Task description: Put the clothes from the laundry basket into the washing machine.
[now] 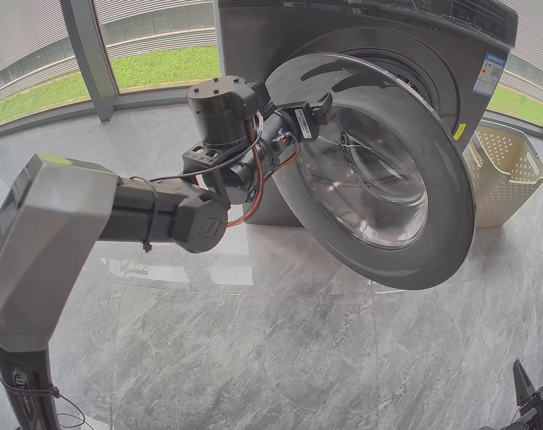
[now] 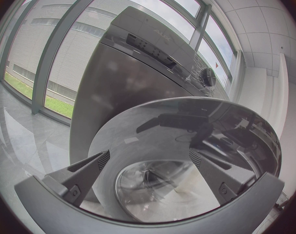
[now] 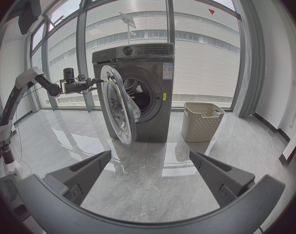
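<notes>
The grey washing machine stands by the windows with its round door swung wide open. My left gripper is open, its fingers facing the door's outer face near the upper rim. It sits at that rim, and from across the room it meets the door's top edge. Something dark lies inside the drum. The cream laundry basket stands on the floor right of the machine, and the part of its inside I see is bare. My right gripper hangs open high over the floor, far from the machine.
Polished grey stone floor spreads wide in front of the machine. Glass walls with metal posts run behind and to the left. A white wall and curtain lie to the right beyond the basket.
</notes>
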